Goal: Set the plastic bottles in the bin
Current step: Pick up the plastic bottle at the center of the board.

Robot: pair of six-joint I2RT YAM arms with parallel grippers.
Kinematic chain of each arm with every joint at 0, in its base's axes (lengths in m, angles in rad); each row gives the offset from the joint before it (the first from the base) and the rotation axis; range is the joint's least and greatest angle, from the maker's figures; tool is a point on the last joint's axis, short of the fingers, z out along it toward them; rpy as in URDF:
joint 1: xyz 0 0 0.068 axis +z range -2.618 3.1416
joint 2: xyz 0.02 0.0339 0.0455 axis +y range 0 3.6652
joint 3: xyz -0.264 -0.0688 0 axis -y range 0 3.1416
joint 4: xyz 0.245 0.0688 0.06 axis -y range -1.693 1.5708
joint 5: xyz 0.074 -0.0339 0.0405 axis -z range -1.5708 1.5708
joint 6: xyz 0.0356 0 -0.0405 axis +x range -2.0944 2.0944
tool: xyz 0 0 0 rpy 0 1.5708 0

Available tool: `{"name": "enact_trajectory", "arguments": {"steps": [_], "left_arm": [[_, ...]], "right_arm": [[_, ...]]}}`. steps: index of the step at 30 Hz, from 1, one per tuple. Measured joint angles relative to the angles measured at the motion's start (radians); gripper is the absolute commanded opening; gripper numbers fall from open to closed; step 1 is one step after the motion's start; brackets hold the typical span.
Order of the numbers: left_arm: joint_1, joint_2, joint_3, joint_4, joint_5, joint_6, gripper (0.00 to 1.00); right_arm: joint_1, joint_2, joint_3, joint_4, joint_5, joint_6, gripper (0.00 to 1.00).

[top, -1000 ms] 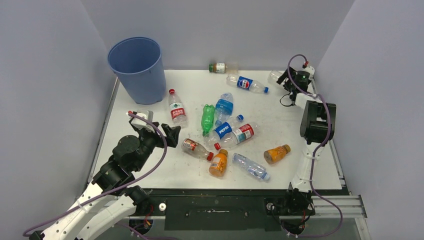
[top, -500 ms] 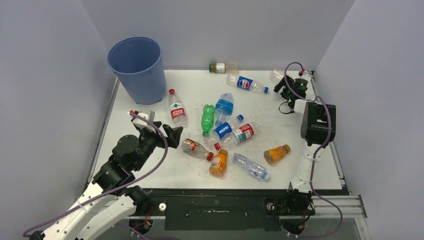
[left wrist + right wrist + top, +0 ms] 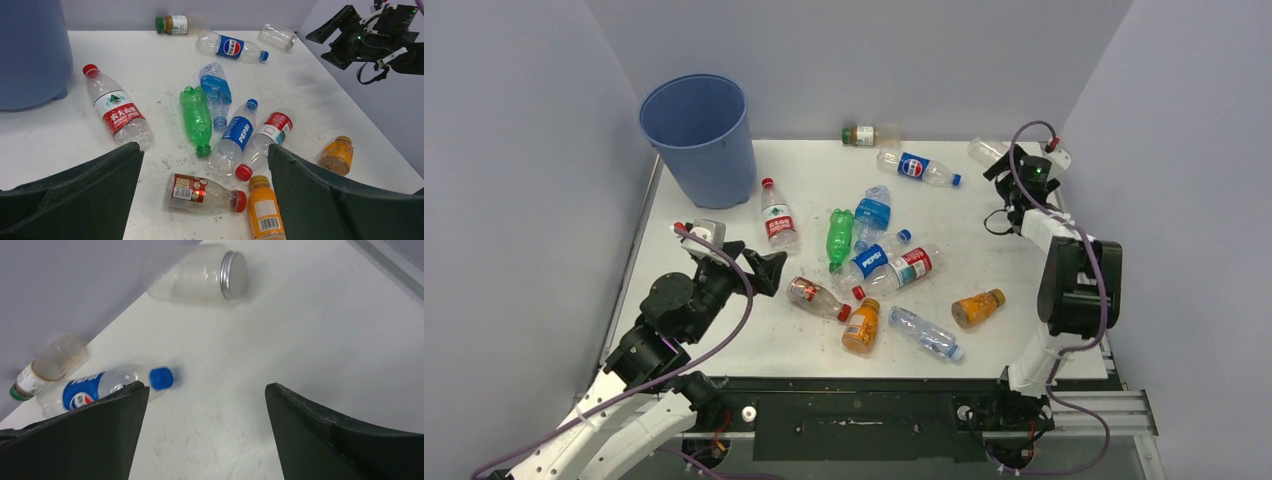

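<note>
Several plastic bottles lie scattered across the white table; none is held. The blue bin [image 3: 699,135] stands upright at the far left corner. My left gripper [image 3: 764,270] hovers open, and in its wrist view the left gripper [image 3: 202,150] frames a red-labelled clear bottle [image 3: 205,192] and an orange bottle [image 3: 263,212]. Beyond them lie a green bottle [image 3: 195,117] and a Pepsi bottle [image 3: 235,135]. My right gripper [image 3: 1016,165] is open above the far right corner. The right gripper [image 3: 207,386] has bare table between its fingers, a second Pepsi bottle [image 3: 95,390] to its left.
A clear jar with a silver lid [image 3: 197,272] lies near the back wall, close to the right gripper. A brown jar with a green cap [image 3: 864,135] rests against the back wall. Grey walls enclose the table [image 3: 1004,250] on three sides.
The right arm's elbow has swung right and toward the near edge, while its gripper shifted slightly toward the near edge over the far corner. The left arm barely moved. No bottle has moved.
</note>
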Motion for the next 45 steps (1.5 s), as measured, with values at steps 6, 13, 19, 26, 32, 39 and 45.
{"name": "enact_trajectory", "arguments": {"steps": [6,13,19,26,32,39,45], "left_arm": [[0.024,0.000,0.000,0.002,0.014,-0.022,0.96],[0.031,-0.003,0.000,0.002,-0.016,-0.051,0.96],[0.035,0.009,0.000,0.001,-0.043,-0.065,0.96],[0.035,0.012,0.000,0.001,-0.069,-0.071,0.96],[0.035,0.014,0.000,0.001,-0.079,-0.072,0.96],[0.035,0.019,0.000,0.001,-0.085,-0.072,0.96],[0.035,0.022,0.000,0.000,-0.084,-0.072,0.96]], "right_arm": [[0.204,-0.371,-0.164,-0.271,0.241,0.207,0.90],[0.298,-0.741,-0.307,-0.581,0.343,0.350,0.90],[0.284,-0.917,-0.408,-0.807,0.351,0.375,0.90],[0.284,-1.012,-0.536,-0.906,0.298,0.391,0.90],[0.284,-1.012,-0.657,-0.925,0.254,0.422,0.90],[0.284,-0.984,-0.730,-0.889,0.214,0.441,0.90],[0.284,-0.985,-0.779,-0.828,0.178,0.443,0.98]]}}
